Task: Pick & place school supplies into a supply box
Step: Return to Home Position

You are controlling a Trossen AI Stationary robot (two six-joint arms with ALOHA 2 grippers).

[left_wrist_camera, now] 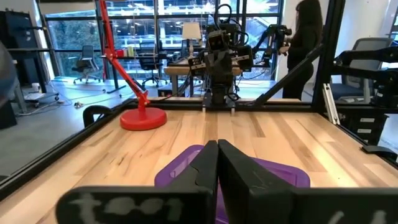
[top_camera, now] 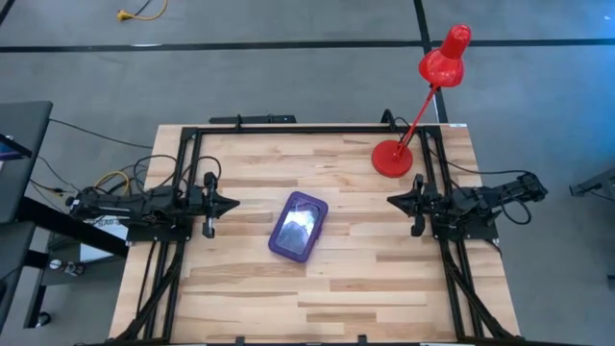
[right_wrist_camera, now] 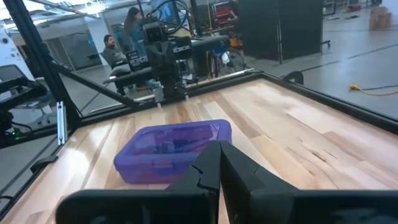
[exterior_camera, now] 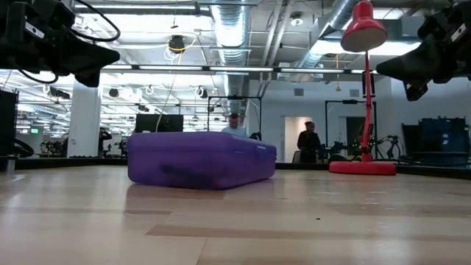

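Locate the purple supply box (top_camera: 298,227) near the middle of the table (top_camera: 384,288), lid shut and lying slightly skewed. Dark shapes (right_wrist_camera: 165,148) show through its translucent wall; you cannot tell which supplies they are. The left gripper (top_camera: 231,204) sits at the table's left side, apart from the box, fingers pressed together and holding nothing. The right gripper (top_camera: 392,200) sits opposite, likewise closed and empty. A red desk lamp (top_camera: 392,159) stands near the right arm.
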